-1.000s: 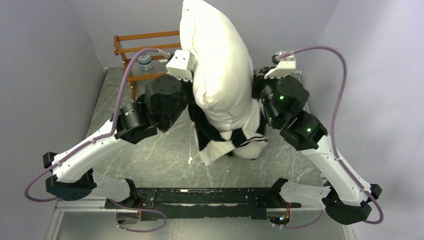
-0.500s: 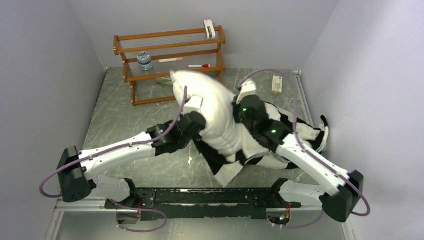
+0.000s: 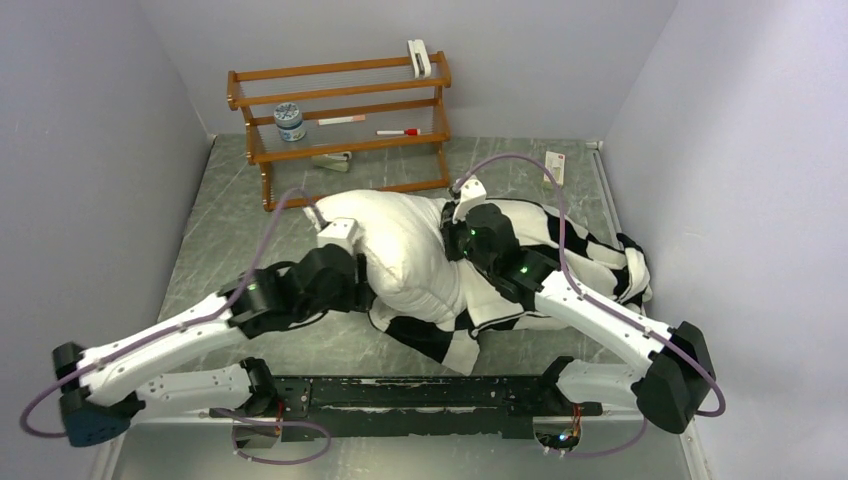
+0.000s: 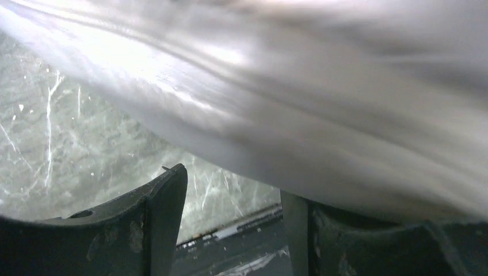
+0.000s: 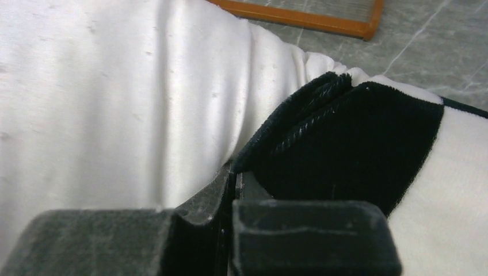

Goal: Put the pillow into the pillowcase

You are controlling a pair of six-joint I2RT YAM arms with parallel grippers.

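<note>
My right jaws pinch the hem of the pillowcase (image 5: 345, 144), my left jaws gape beside the pillow (image 3: 400, 255), likely soft, light, best gripped by its seam.

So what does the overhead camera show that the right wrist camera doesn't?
Only overhead: the left arm and right arm, the whole rack with a jar, and the pillow partly covered by the pillowcase. Only the right wrist: the right gripper shut on the pillowcase's black edge. Both: pillow, pillowcase, table, some rack.
</note>
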